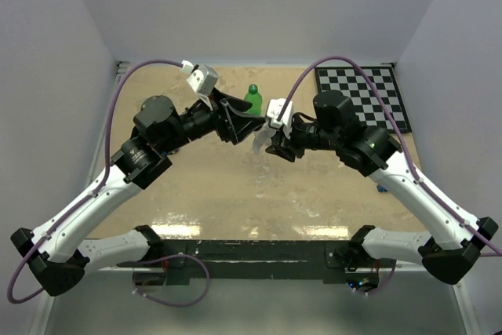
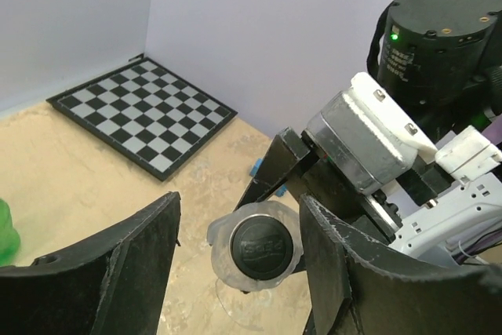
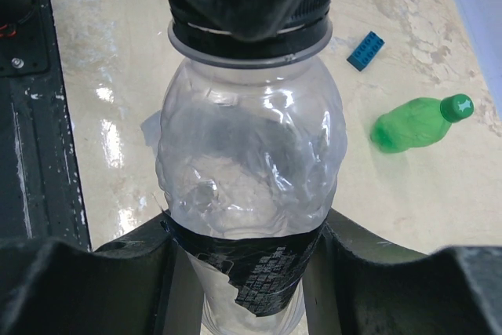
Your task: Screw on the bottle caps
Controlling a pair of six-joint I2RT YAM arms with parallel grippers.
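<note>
While clear crumpled plastic bottle (image 3: 251, 186) is clamped at dark label band (image 3: 259, 260) by right gripper (image 3: 249, 233), aloft mid-scene, small round black screw cap (image 2: 261, 249) is seen end-on between left gripper (image 2: 239, 213) jaws, spread, gap either side. Bottle axis judged pointing left into those jaws; left arm nearer cap.
</note>
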